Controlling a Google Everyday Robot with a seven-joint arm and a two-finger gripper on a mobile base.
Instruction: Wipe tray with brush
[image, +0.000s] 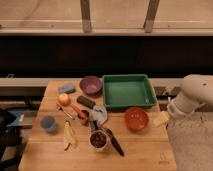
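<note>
Currently the claw (173, 112) hangs wide and empty beside the wooden worktop's (145, 150) right edge. Grasping the long slim black brush (114, 142) may upset the small round bowl (98, 139) just beside it.

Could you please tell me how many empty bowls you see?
2: purple bowl left of the tray, orange-red bowl in front of it; none seems hidden. The gripper on the arm right of the table is visible.

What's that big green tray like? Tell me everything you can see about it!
The tray is a big green rectangle that looks like plastic, with raised sides and a rounded rim. It lies flat at the back right of the wooden table and looks empty. A purple bowl sits close by its left side and an orange-red bowl just in front. The robot's hand, off the table's right edge, is not touching it.
</note>
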